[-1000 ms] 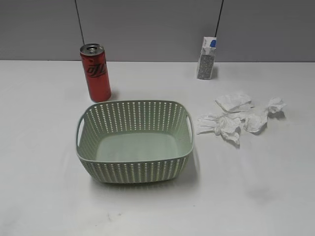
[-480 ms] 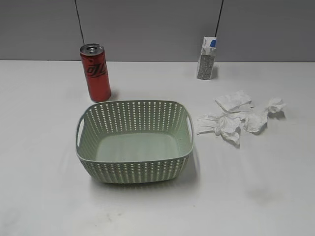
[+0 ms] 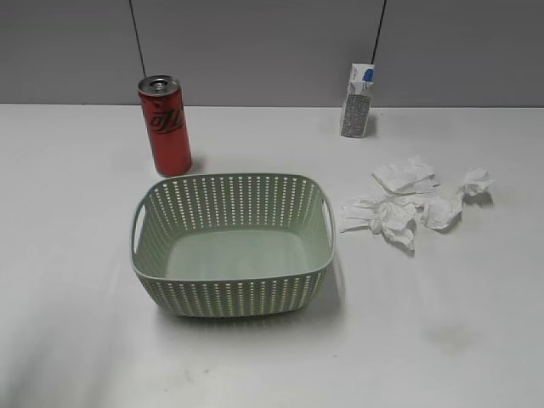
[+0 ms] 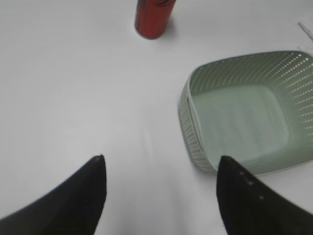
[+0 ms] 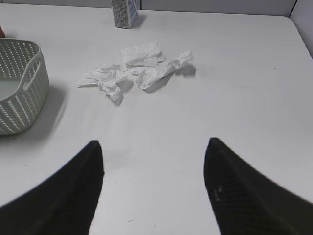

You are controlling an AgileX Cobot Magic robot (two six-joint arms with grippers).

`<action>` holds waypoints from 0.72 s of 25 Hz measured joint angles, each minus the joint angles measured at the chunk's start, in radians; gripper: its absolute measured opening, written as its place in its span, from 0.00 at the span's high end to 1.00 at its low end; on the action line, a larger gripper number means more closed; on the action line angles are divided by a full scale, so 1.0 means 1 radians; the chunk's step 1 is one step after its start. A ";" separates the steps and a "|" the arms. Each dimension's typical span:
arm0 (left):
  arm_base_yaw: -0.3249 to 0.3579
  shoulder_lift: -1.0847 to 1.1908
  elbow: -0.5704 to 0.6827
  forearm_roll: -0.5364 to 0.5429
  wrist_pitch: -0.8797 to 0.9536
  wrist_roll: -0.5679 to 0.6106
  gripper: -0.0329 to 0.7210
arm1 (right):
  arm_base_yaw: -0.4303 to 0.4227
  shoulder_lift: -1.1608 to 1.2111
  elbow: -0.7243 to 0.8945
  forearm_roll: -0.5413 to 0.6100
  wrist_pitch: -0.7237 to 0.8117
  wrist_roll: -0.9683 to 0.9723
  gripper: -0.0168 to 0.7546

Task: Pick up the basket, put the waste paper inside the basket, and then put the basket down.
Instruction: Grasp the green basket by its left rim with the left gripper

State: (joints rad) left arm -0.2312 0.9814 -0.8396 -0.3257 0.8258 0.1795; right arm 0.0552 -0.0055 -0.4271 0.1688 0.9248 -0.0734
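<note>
The sage-green perforated basket (image 3: 233, 245) stands empty near the middle of the white bench (image 3: 76, 340), with a red drink can (image 3: 166, 126) just behind its left rear corner and a small white-and-grey carton with a blue cap (image 3: 358, 100) farther back to the right. The waste paper (image 3: 414, 202), a loose cluster of crumpled white wads, lies on the bench to the right of the basket, apart from it. Judged from this layout, the step in hand is the approach to pick up the basket, and nothing has yet been grasped. The left gripper (image 4: 161, 171) hangs above bare bench with its jaws spread and empty, the basket ahead and to its right; a sound grasp would close on the near left rim or the cut-out handle there, keeping the basket level and clear of the can. The right gripper (image 5: 154, 152), jaws likewise spread and empty, faces the wads and is placed to gather them. Neither arm appears in the exterior view. The left wrist view is blurred and crops the basket's right side; how many wads there are cannot be told.
</note>
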 joint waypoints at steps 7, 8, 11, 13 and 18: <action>-0.119 0.340 -0.182 0.000 0.014 -0.011 0.25 | 0.000 0.000 0.000 0.000 0.001 0.000 0.35; -0.133 0.388 -0.207 0.003 0.020 -0.024 0.25 | 0.000 0.000 0.000 0.000 0.001 0.000 0.35; -0.165 0.518 -0.270 0.015 0.038 -0.077 0.25 | 0.000 0.000 0.000 0.000 0.001 0.000 0.35; -0.188 0.601 -0.306 0.027 0.047 -0.100 0.25 | 0.000 0.000 0.000 0.000 0.001 0.000 0.35; -0.225 0.760 -0.367 0.093 0.070 -0.194 0.27 | 0.000 0.000 0.000 0.000 0.003 0.000 0.35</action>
State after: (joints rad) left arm -0.4559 1.7410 -1.2071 -0.2327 0.8962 -0.0144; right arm 0.0552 -0.0055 -0.4271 0.1688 0.9280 -0.0734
